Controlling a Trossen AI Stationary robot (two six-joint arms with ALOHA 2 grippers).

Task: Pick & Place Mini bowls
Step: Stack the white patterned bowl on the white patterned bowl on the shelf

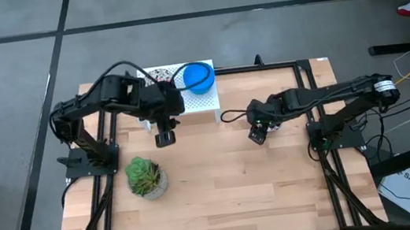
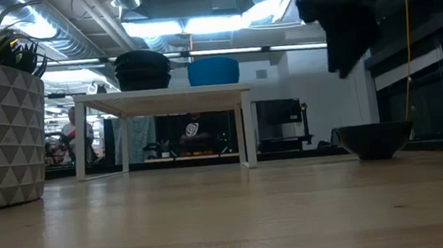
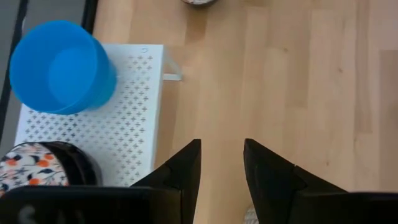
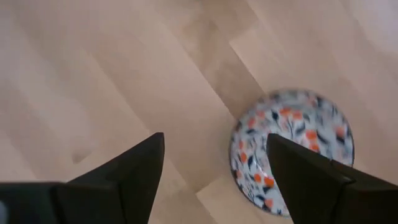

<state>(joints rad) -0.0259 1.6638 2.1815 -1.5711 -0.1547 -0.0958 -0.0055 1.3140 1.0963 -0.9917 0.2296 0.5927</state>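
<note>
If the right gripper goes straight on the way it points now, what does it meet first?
Probably the floral bowl on the table: the right gripper, open, points down with the bowl just beside one of its fingers. Depth is unclear.

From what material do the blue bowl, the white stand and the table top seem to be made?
Blue bowl: probably plastic or glazed ceramic; plain, even colour with a smooth, slightly shiny surface. White stand: likely painted sheet metal; thin, flat, with regular small perforations. Table top: wood, seemingly butcher-block; light planks with visible grain and joints, matte finish.
</note>
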